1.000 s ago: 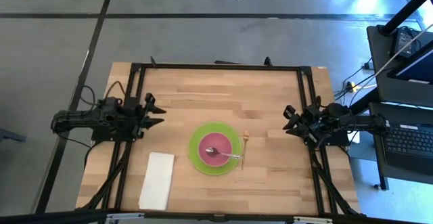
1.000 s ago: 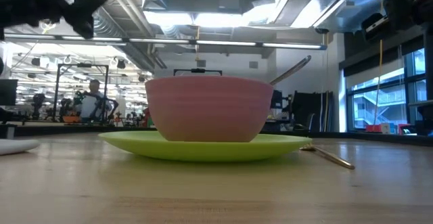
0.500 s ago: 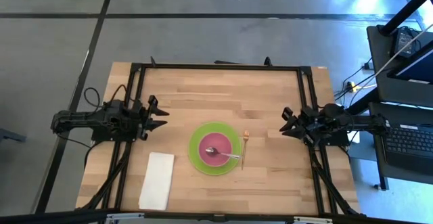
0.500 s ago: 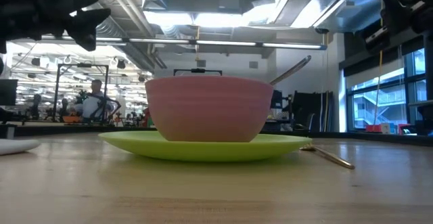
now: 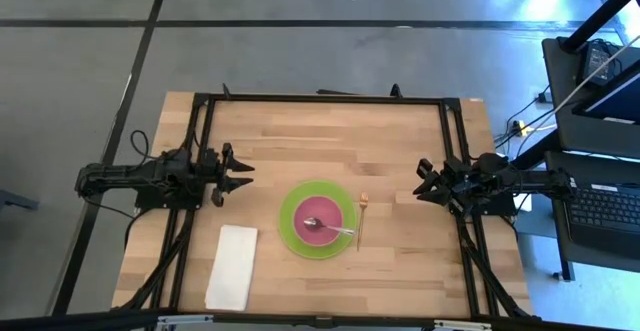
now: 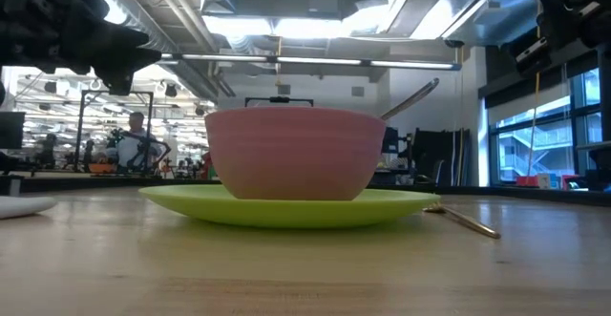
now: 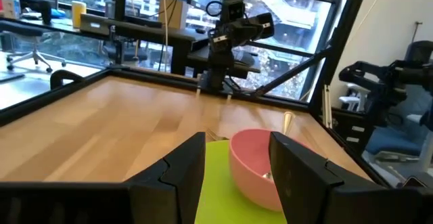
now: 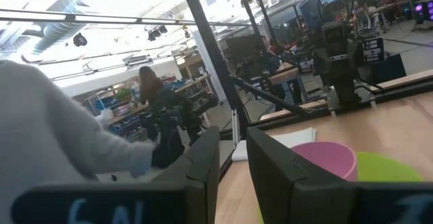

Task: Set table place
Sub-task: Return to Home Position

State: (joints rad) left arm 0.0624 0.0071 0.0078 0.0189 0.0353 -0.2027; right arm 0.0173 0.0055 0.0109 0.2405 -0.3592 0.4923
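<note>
Left gripper (image 5: 238, 175) hovers at the left side of the light wooden plank table (image 5: 330, 136), fingers apart, empty. Then the white folded napkin (image 5: 232, 266). Mid-table sits the lime-green round plate (image 5: 288, 221), carrying the small pink bowl (image 5: 318, 209) with the silver spoon (image 5: 338, 230) inside; the slim gold-tipped utensil (image 5: 361, 221) lies just beside. Right gripper (image 5: 425, 183) hangs parted and empty. A low swing could clip the spoon's jutting handle. No writing reads.

Bare bench (image 5: 320, 141) spans the far half and the gap between napkin (image 5: 232, 266) and plate (image 5: 290, 233); plate, bowl (image 5: 318, 209) and fork (image 5: 362, 216) block the near middle.
</note>
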